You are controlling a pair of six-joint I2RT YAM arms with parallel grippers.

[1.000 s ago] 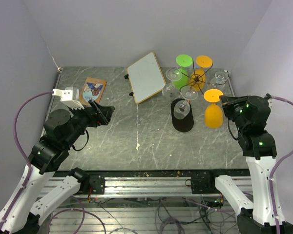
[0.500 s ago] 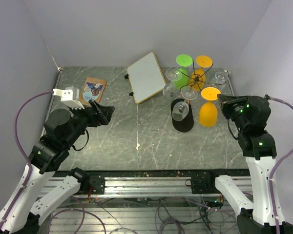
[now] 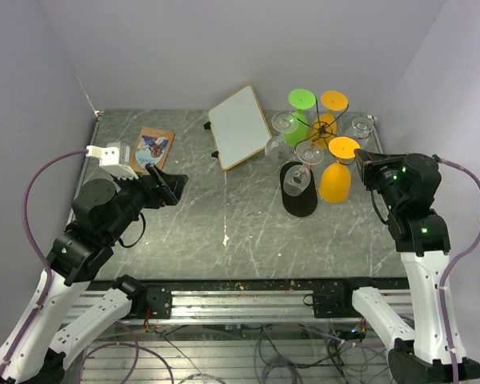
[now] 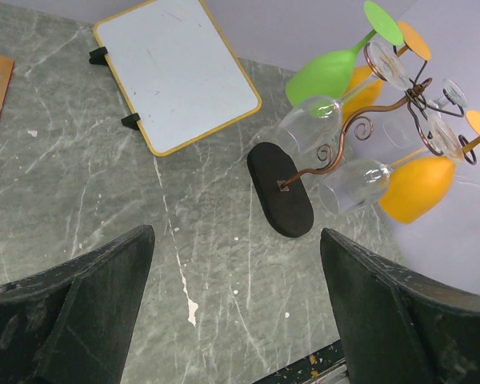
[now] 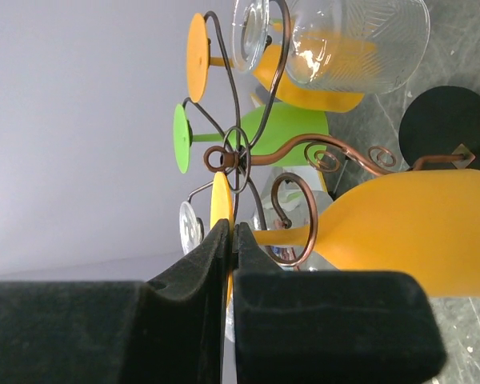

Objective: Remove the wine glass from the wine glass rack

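Note:
The copper wire wine glass rack (image 3: 323, 133) stands at the back right on its black oval base (image 3: 298, 194). Green, orange and clear glasses hang upside down from it. My right gripper (image 3: 366, 167) is shut on the flat foot of an orange wine glass (image 3: 335, 181) at the rack's near right side. In the right wrist view my gripper (image 5: 233, 228) pinches the foot's edge, and the orange wine glass (image 5: 408, 232) has its stem inside a curled arm of the rack (image 5: 292, 220). My left gripper (image 3: 170, 186) is open and empty, far left of the rack (image 4: 360, 132).
A white board with a yellow frame (image 3: 240, 126) lies at the back centre. A picture card (image 3: 154, 149) lies at the back left. A green glass (image 3: 299, 122) and clear glasses (image 3: 296, 181) hang close round the orange one. Walls close the back and sides.
My right gripper has moved left and toward the back with the orange wine glass, bringing it closer in against the rack. The left arm has not moved.

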